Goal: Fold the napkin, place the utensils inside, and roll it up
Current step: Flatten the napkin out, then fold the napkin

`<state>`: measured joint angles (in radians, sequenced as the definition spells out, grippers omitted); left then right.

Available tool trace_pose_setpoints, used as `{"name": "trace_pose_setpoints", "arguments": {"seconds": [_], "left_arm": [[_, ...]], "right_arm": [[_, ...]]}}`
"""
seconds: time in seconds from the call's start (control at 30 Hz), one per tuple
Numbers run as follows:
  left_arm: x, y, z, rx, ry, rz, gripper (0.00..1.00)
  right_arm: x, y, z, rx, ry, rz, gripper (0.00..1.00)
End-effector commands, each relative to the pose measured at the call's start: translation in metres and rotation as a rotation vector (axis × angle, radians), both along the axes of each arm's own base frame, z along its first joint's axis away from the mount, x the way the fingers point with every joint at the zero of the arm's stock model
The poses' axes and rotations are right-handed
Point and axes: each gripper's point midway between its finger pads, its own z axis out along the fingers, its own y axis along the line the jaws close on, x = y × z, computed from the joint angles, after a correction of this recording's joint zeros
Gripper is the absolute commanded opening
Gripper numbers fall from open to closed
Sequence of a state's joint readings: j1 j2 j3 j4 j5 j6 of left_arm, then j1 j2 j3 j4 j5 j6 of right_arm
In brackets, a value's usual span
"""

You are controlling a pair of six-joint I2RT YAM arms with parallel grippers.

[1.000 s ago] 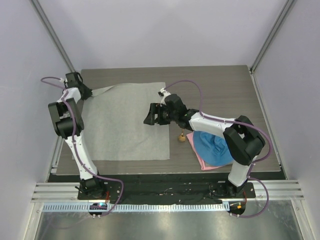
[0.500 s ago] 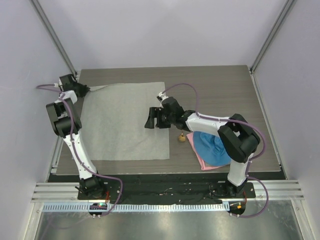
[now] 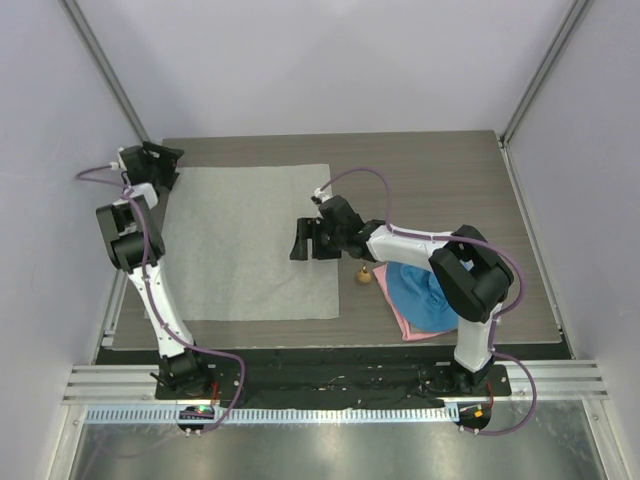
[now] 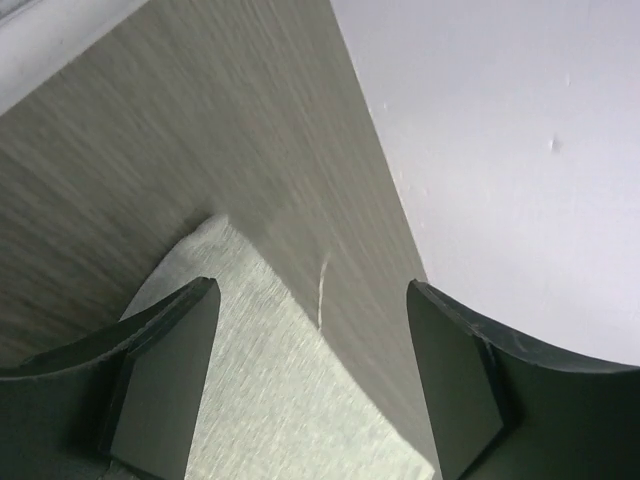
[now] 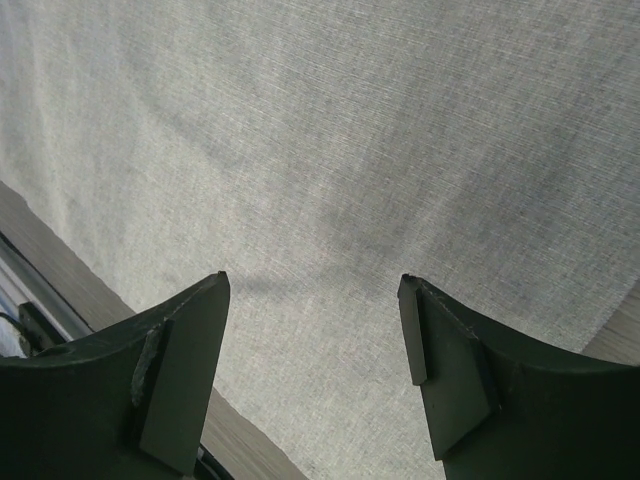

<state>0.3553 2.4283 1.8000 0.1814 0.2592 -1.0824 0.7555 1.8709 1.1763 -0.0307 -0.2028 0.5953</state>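
Observation:
The napkin (image 3: 250, 240) lies spread flat as a light grey square on the left half of the table. My left gripper (image 3: 168, 163) hovers open over its far left corner; in the left wrist view the napkin (image 4: 280, 390) lies under the gripper (image 4: 310, 290), with nothing between the fingers. My right gripper (image 3: 299, 240) stands open above the napkin's right part, and the right wrist view shows the napkin (image 5: 350, 130) beneath that gripper (image 5: 312, 280). The spoon's gold bowl (image 3: 363, 275) shows just right of the napkin; its handle is hidden by the right arm.
A blue cloth (image 3: 420, 292) lies on a pink cloth (image 3: 402, 322) at the near right, under the right arm. The dark wooden table (image 3: 450, 180) ends at white walls on the left, back and right.
My left gripper pulled the napkin's far left corner toward the back, then opened and let it go; the corner now lies flat. The right gripper shifted only slightly.

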Motion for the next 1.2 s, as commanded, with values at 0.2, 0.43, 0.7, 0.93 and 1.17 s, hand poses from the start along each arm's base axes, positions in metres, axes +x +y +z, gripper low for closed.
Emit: {"name": "trace_pose_setpoints", "arguments": {"seconds": [0.2,0.43,0.7,0.93,1.17], "left_arm": [[-0.059,-0.031,0.097,0.276,-0.126,-0.064,0.83],[-0.138,-0.143,0.113,0.568,-0.062,-0.212,0.83],[-0.273,-0.324,0.098,0.832,-0.143,-0.736,0.66],[-0.399,-0.419,0.039,0.918,-0.204,-1.138,0.62],[-0.463,-0.474,-0.015,1.104,-0.111,-1.453,0.54]], "right_arm": [[-0.023,-0.052,0.021,-0.131,-0.075,-0.066,0.77],[-0.017,-0.129,0.032,-0.297,-0.136,-0.262,0.77],[0.029,-0.216,0.082,-0.237,-0.242,-0.537,0.77],[0.038,-0.264,0.124,-0.179,-0.339,-0.657,0.78],[0.025,-0.252,0.14,-0.084,-0.349,-0.61,0.78]]}}
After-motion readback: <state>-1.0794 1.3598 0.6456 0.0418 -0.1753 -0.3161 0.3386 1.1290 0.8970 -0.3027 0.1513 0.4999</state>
